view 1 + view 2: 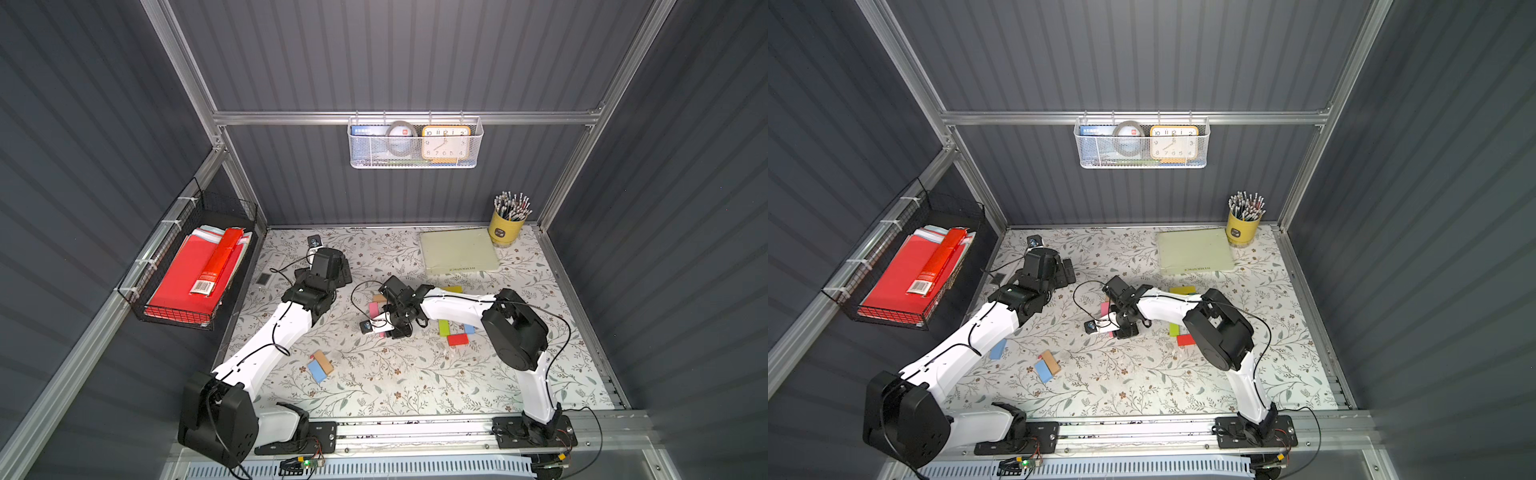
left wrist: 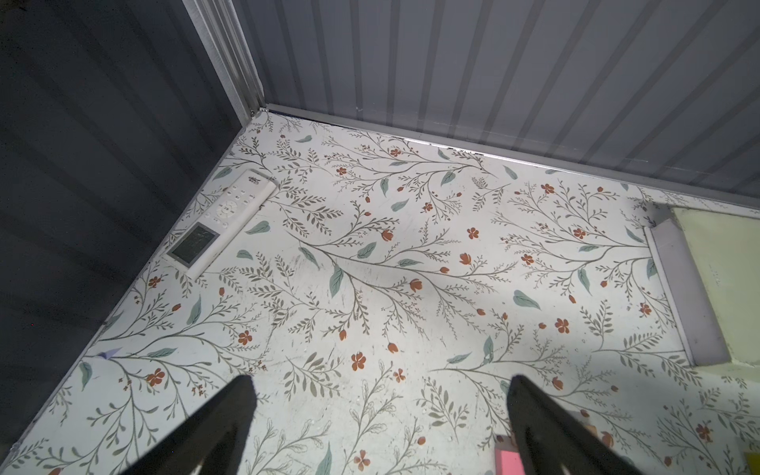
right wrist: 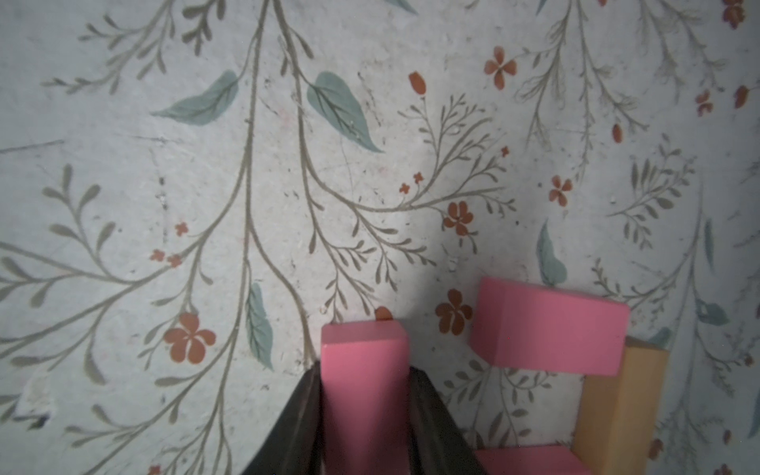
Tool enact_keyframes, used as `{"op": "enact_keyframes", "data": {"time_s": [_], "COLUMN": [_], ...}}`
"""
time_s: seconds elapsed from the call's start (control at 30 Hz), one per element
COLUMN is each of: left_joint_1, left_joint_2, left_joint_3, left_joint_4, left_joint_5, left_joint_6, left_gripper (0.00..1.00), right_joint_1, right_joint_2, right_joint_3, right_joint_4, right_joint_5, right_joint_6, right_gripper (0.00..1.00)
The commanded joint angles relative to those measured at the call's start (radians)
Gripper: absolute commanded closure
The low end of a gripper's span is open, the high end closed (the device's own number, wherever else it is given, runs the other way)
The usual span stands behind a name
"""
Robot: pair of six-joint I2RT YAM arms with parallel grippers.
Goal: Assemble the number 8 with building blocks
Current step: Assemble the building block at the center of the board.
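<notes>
**On the tabletop (image 1: 374, 386), pink brick (image 3: 362, 395) held for the 8**

Top view: right tool (image 1: 386, 331) low at centre; left wrist: left tool (image 2: 382, 384) spread, empty; right wrist: right tool pinching the pink brick; best squared against second pink brick (image 3: 551, 325) and tan brick (image 3: 617, 403) before release.

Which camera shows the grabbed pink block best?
The right wrist view: the pink block looks big, pinched by the right gripper. In both top views the right arm nearly hides it. The left wrist view doesn't clearly show it.

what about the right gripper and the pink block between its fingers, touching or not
Touching: right wrist view shows the right gripper with both fingers flush against the pink block.
</notes>
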Motion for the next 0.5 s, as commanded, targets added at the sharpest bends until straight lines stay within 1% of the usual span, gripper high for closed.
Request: {"op": "enact_keyframes", "data": {"time_s": [0.0, 0.47], "left_joint_1": [0.007, 0.006], "left_joint_2": [-0.014, -0.012], "left_joint_3": [-0.02, -0.019], "left_joint_4": [0.007, 0.007], "left_joint_5": [-0.018, -0.018], "left_joint_6": [-0.003, -0.002], "left_gripper": [0.01, 0.01], "right_joint_1": [-0.009, -0.016], "right_joint_2": [0.038, 0.064], "right_joint_3": [0.012, 0.03], "right_joint_4": [-0.01, 0.016], "right_joint_5": [0.002, 0.017], "right_joint_6": [0.016, 0.032], "right_gripper": [0.68, 0.64]}}
